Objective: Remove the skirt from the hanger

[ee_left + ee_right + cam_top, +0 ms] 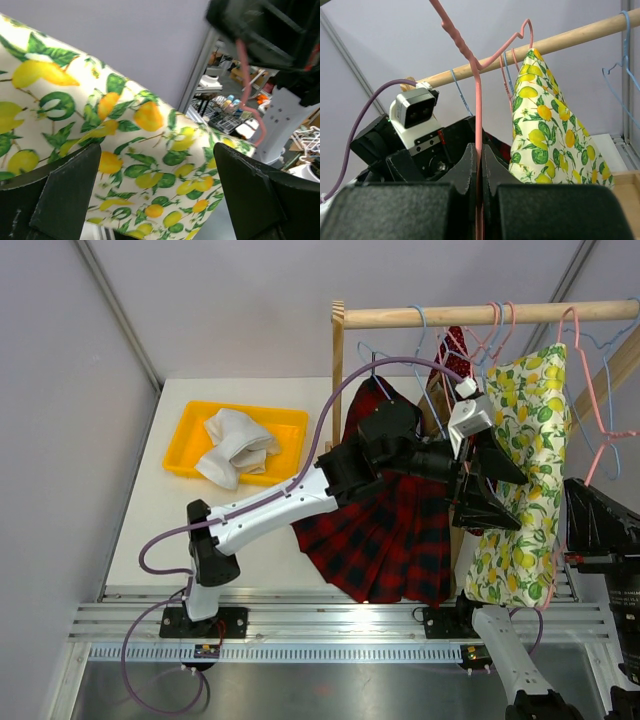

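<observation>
Top view: red-and-navy tartan pleated skirt (390, 540) hangs on its thin pale-blue wire hanger (370, 358), just left of the lemon-print white garment (520, 470). Waist far/up, hem near, long axis far-to-near. Not off yet imo.

Left wrist view: left jaws wide open, empty, facing lemon cloth. Prob need to swing left onto the skirt.

Right wrist view: right jaws shut on a pink wire hanger (476, 100).

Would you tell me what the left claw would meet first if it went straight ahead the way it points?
Most likely the lemon-print garment, seen straight ahead of the open left claw; depth is unclear.
</observation>
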You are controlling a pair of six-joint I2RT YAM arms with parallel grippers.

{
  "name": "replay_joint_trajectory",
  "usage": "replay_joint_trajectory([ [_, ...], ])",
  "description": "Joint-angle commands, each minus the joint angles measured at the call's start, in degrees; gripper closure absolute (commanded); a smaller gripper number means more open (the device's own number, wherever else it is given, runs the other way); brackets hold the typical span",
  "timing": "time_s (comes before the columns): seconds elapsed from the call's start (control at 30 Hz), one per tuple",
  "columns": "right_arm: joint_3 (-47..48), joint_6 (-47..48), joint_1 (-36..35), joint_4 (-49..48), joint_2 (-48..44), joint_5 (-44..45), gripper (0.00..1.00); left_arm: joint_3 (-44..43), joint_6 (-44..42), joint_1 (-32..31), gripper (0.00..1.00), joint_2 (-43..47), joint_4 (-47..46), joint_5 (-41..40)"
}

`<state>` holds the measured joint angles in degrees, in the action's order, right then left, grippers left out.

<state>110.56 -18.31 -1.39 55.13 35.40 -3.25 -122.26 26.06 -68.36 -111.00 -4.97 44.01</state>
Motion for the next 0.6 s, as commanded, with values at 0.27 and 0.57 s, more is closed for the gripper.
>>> replay_joint_trajectory([
  [0.27, 2.20, -4.37, -0.28, -5.74, 0.37, -9.76, 1.00, 6.15, -13.32, -3.62, 0.01, 7.38, 2.77, -24.67],
  [0.57, 0.62, -4.11, -0.28, -6.70, 0.11, -9.24, 1.00, 4.57, -12.09, -4.24, 1.00, 5.53, 3.65, -22.30],
])
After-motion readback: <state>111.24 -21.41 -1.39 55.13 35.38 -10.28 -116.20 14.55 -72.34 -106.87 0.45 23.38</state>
